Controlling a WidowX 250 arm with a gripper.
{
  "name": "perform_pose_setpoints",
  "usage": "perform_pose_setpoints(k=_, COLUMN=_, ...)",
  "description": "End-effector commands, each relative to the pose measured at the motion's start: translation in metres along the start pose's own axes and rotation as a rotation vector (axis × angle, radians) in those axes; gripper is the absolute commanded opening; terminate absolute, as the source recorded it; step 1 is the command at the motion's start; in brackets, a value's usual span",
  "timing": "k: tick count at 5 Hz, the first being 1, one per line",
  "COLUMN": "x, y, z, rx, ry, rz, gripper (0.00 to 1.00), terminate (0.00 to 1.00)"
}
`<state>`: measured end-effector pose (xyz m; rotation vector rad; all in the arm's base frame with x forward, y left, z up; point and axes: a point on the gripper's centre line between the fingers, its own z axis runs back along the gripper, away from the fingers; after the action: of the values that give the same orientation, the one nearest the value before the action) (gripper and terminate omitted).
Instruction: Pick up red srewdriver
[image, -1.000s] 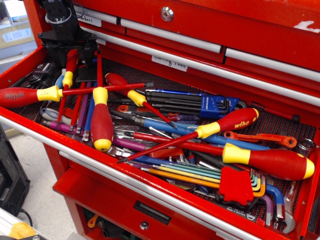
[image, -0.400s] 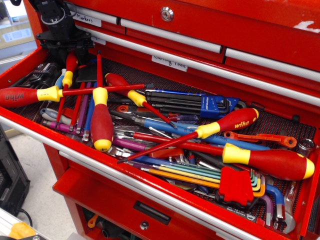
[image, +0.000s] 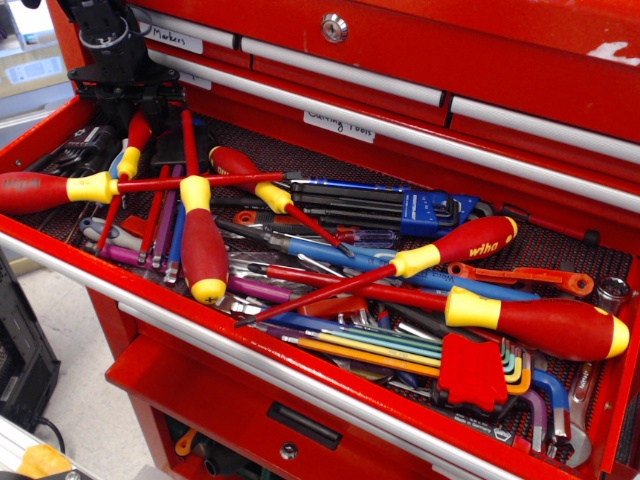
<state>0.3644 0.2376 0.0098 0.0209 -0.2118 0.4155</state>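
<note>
- The black tool (image: 128, 92) hangs over the far left corner of the open red drawer (image: 300, 385); whether it is spread or clenched cannot be told.
- The red srewdriver (image: 122, 172) lies tilted just under the tool, handle top at its tip, contact unclear.
- Beside it lies a fat red-handled screwdriver (image: 201, 242).
- Further off in the drawer: a blue hex key set (image: 425, 212) and a long wiha screwdriver (image: 440, 250).

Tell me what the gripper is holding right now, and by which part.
It cannot be told for sure: the gripper sits over the handle end of the red srewdriver, but the fingertips' contact is not clearly visible.
</note>
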Motion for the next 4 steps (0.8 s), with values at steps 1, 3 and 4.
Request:
perform_pose_setpoints(k=1, x=-0.003, y=0.008, z=0.072, rx=0.131, ry=-0.052, rz=0.028, gripper=0.0, terminate=0.0)
perform_pose_setpoints(k=3, x=-0.016, y=0.009, z=0.113, rx=0.269, ry=-0.233, rz=0.054, gripper=0.0, terminate=0.0)
perform_pose_setpoints(k=4, x=-0.006, y=0.016, z=0.105, rx=0.254, ry=-0.281, rz=0.03, gripper=0.0, terminate=0.0)
